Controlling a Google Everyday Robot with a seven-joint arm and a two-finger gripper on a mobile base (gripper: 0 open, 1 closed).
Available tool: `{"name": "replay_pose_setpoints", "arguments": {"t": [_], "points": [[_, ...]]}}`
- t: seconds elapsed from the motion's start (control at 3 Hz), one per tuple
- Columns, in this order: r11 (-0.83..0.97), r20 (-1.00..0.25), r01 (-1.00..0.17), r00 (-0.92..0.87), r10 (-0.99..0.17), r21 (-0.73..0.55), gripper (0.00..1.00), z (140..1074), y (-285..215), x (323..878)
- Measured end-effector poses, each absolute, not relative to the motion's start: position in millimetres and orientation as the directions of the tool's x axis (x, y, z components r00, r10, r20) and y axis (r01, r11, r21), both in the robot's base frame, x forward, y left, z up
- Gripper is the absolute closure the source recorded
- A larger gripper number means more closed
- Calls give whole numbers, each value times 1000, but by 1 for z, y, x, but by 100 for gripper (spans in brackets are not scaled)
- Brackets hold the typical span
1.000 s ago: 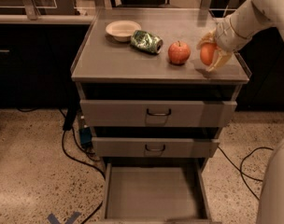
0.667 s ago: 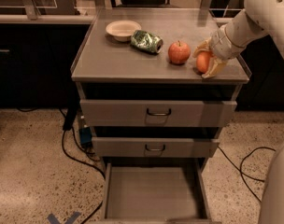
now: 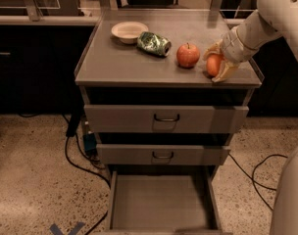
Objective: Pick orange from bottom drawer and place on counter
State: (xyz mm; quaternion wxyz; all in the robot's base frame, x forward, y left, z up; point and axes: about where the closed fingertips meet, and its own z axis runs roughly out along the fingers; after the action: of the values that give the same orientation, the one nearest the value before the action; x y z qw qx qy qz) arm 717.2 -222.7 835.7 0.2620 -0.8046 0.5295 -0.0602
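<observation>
So nearest to us the bottom drawer (image 3: 161,207) is pulled all the way out and its grey floor is bare, no fruit in it. Dark cables (image 3: 75,153) trail over the speckled floor (image 3: 31,180) to its left. Above it, the middle drawer (image 3: 162,154) and top drawer (image 3: 166,117) are both pushed in.

Up on the tabletop (image 3: 119,65), the orange (image 3: 213,65) is at the front right corner, looking like it's resting on the surface or right at it. The tool (image 3: 216,66) has its two yellowish fingers wrapped round the orange, holding it. So I'd say the pick is done and the place is basically there. What's left is letting go and backing the arm (image 3: 266,18) off.

The only thing I'd watch is the red apple (image 3: 187,55) sitting just beside the orange on its left, close enough that a spreading finger or a rolling orange might nudge it. The front rim is close too. Further back there's a crumpled green can (image 3: 153,43) and then a pale bowl (image 3: 129,31), both well apart from the orange and out of the way.
</observation>
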Motion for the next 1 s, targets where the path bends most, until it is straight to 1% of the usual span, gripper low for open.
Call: {"name": "replay_pose_setpoints", "arguments": {"t": [0.33, 0.67, 1.0], "points": [[-302, -181, -820, 432, -884, -485, 61, 836, -223, 717], [-302, -181, -820, 432, -884, -485, 30, 836, -223, 717], [-302, -181, -821, 432, -884, -485, 6, 836, -223, 717]]}}
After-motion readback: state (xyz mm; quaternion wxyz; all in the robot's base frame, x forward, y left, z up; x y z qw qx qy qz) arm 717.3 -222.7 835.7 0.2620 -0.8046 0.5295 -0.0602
